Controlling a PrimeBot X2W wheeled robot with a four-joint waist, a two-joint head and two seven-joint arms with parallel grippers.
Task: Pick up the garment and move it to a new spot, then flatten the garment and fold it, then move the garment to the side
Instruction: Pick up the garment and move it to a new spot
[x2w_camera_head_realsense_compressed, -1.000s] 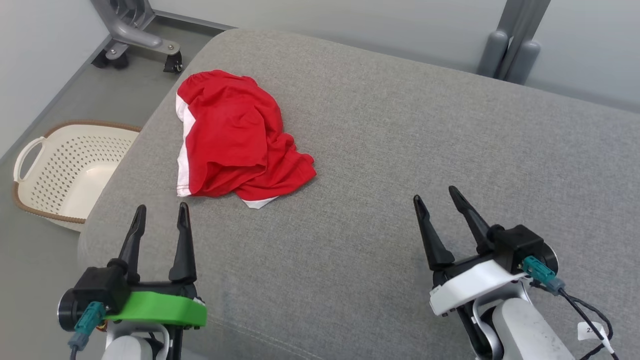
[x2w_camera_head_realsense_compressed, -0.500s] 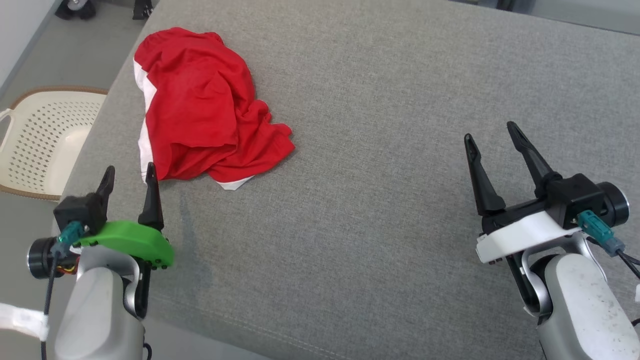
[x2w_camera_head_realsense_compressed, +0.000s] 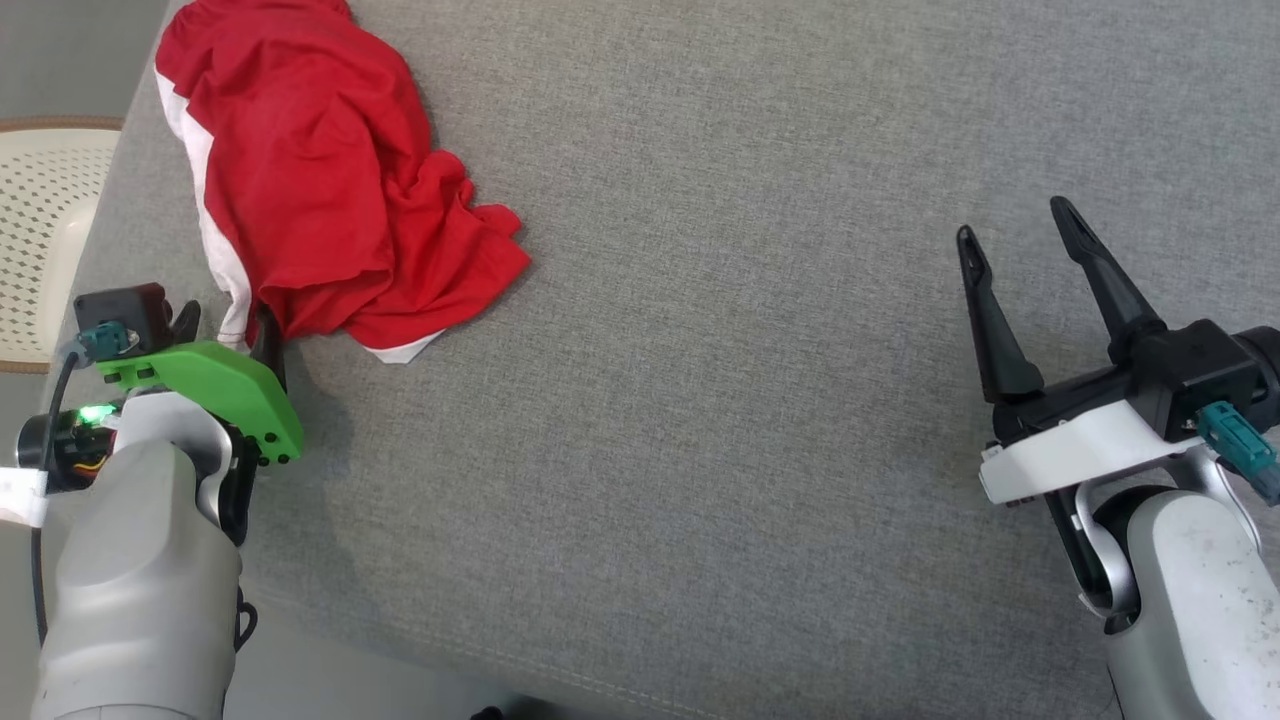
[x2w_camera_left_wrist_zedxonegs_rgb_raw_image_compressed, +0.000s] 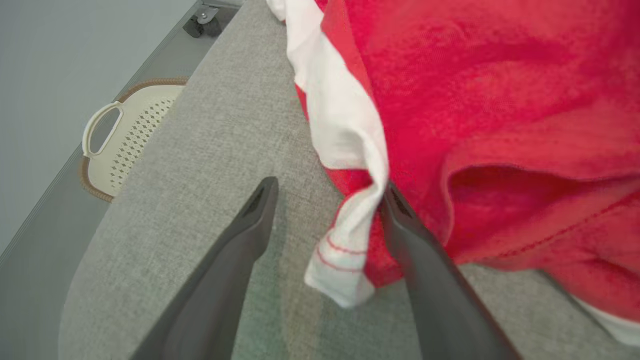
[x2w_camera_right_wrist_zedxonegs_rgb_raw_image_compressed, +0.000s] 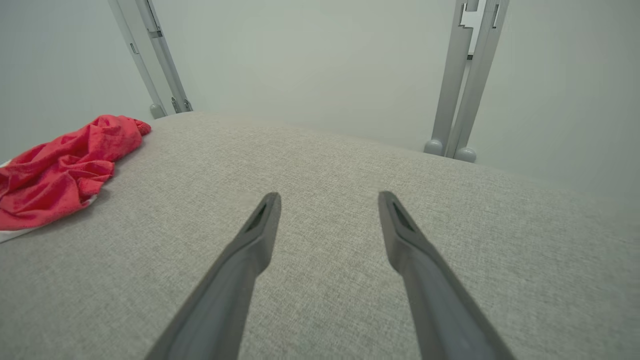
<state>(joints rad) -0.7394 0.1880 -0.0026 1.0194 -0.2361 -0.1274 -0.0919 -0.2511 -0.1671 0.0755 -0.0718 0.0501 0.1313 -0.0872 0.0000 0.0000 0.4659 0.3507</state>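
The garment is a crumpled red piece with white trim, lying at the far left of the grey cushion. My left gripper is open at its near left corner. In the left wrist view the white hem hangs between the two fingers, close against the right one, and the jaws stand wide apart. My right gripper is open over bare cushion far to the right, with nothing between its fingers. The garment shows at the left in the right wrist view.
A cream perforated basket sits on the floor left of the cushion, also seen as the basket in the left wrist view. The cushion's left edge runs close by my left gripper. Grey metal posts stand against the wall behind.
The head camera has tilted down and the scene shifted up and left. My left gripper has reached forward to the garment's near corner, its fingers now straddling the white hem. Both grippers stay open.
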